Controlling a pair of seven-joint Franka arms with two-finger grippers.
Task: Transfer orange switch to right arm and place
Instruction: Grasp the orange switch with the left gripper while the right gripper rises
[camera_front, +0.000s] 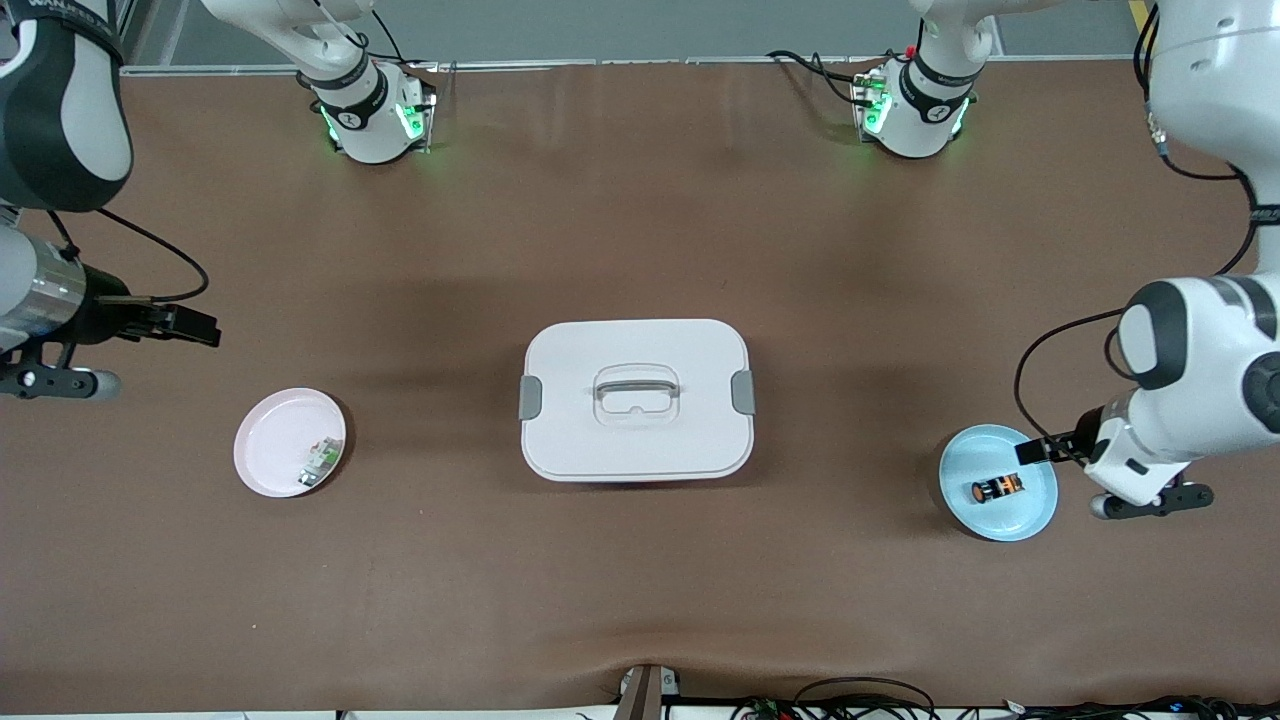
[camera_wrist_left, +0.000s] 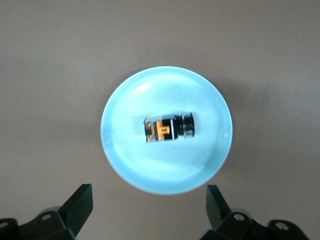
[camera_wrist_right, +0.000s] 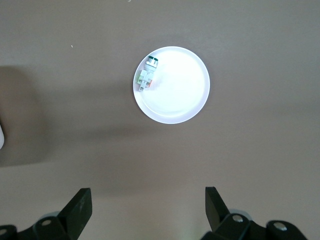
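One tiny stubby black cylindrical orange switch (camera_front: 997, 488) with a round orange end lies on its side near the middle of the shallow pale-blue round plate (camera_front: 1030, 520), toward the left arm's end of the brown table (camera_front: 640, 580). Judged light, rigid and hard-shelled; likely to roll on its curved barrel, so best taken across the black body at mid-length, clear of the orange end. Left gripper (camera_wrist_left: 150, 212) hangs over the blue plate's edge, fingers spread fully wide, holding nothing. Right gripper (camera_wrist_right: 148, 210) waits over bare table near the pale-pink round plate (camera_front: 262, 465), likewise wide open and empty. Small white-and-green flat component (camera_front: 319, 461) rests at the pink plate's rim, not part of the job. Low plate rim poses little obstruction to a descent from above. White rectangular lidded box with grey clips and handle (camera_front: 637, 399) occupies the table's centre between the two plates; handover room judged ample above it.
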